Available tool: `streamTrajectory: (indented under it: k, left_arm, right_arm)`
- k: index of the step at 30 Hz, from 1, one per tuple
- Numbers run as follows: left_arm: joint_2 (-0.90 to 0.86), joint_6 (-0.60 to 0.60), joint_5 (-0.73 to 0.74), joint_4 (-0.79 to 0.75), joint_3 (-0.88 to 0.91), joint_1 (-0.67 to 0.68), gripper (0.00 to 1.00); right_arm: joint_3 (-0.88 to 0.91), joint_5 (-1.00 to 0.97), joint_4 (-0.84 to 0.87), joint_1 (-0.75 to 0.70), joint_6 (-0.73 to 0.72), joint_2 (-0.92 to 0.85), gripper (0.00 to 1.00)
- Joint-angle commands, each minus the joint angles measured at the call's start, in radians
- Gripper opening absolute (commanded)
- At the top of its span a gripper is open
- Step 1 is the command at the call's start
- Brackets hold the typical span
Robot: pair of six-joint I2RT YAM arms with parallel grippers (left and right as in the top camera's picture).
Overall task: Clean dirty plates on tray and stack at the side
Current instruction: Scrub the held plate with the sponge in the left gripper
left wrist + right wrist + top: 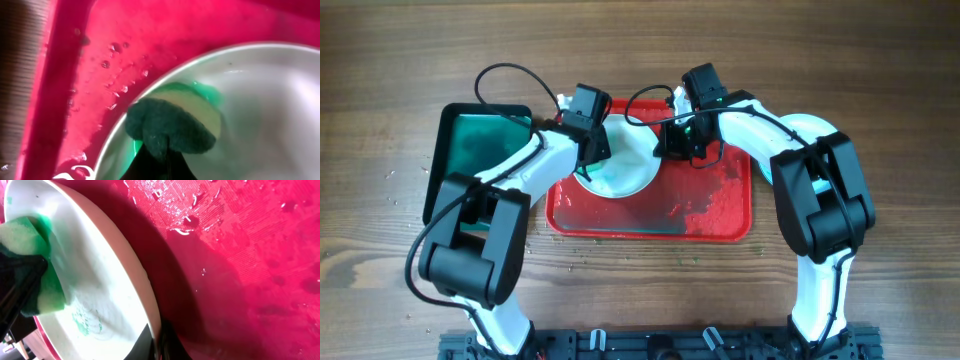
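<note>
I see left gripper (pixel 161 159) clamped on sponge (pixel 172 125), pressing it into plate (pixel 110 295); right gripper (pixel 161 341) pinches its rim, tilted over wet tray (pixel 240 255).

I see a white plate (pixel 625 172) with teal-green smears on its face. Red tray (pixel 720 215), fine grid texture, shiny wet beads. Sponge (pixel 170 127): dark green scouring face, pale yellow layer, bright green edge. Smaller tray (pixel 470 150) dark green, black rim. Table (pixel 880 60) brown woodgrain.

Green sponge (pixel 172 127) touching white plate (pixel 270 110); wet red tray (pixel 100 75) beneath.
</note>
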State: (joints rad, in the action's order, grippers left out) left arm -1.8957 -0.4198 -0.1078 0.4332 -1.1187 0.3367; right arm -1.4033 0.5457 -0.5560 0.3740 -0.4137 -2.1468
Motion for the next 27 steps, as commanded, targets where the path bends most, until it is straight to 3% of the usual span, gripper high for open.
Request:
streamTrajectory:
  k: [1, 3, 5, 8, 10, 12, 20, 27]
  left_arm:
    - [-0.015, 0.297, 0.594, 0.029, 0.021, -0.018, 0.04]
    - [-0.015, 0.37, 0.821, 0.026, 0.021, -0.019, 0.04]
    - [-0.015, 0.352, 0.903, -0.013, 0.021, -0.026, 0.04]
    - [-0.015, 0.176, 0.767, -0.069, 0.021, -0.062, 0.04]
    - [-0.015, 0.01, 0.555, -0.075, 0.018, -0.108, 0.04]
    - [-0.015, -0.06, 0.448, -0.074, 0.009, -0.146, 0.04]
    - [0.058, -0.057, 0.293, 0.129, -0.24, -0.305, 0.04]
    - [0.08, -0.052, 0.297, 0.219, -0.287, -0.314, 0.04]
  right_arm:
    - [0.008, -0.04, -0.01, -0.013, -0.004, -0.047, 0.04]
    - [0.008, -0.039, -0.018, -0.013, -0.003, -0.047, 0.04]
    - [0.008, -0.039, -0.022, -0.013, -0.004, -0.047, 0.04]
    - [0.008, -0.039, -0.024, -0.012, -0.005, -0.047, 0.04]
    - [0.008, -0.04, -0.032, -0.013, -0.005, -0.047, 0.04]
    - [0.008, -0.04, -0.036, -0.012, -0.005, -0.047, 0.04]
    - [0.007, -0.169, -0.114, -0.008, -0.004, 0.031, 0.04]
    - [0.007, -0.513, -0.244, 0.041, 0.047, 0.245, 0.04]
